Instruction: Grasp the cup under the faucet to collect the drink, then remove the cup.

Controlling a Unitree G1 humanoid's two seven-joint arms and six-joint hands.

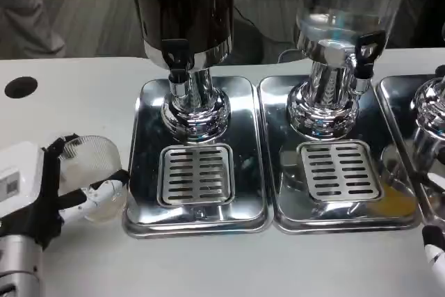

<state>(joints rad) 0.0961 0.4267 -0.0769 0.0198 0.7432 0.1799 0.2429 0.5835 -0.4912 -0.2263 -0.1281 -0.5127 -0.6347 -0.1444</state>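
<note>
— Clear plastic, that cup [94, 172]: our left hand [42, 193] grips it just left of the tray [149, 217], on the table [83, 102].
— Why there?
— We judge it's on its way under the dark tap [177, 57], above the grate [196, 174], so the drink lands inside.
— And our right hand [434, 252]?
— At the frame edge; its fingers are spread open.

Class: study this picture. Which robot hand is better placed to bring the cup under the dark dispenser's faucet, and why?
The left robot hand. It already holds the clear ribbed plastic cup, just left of the steel drip tray below the black faucet. The right robot hand sits at the far right edge.
</note>
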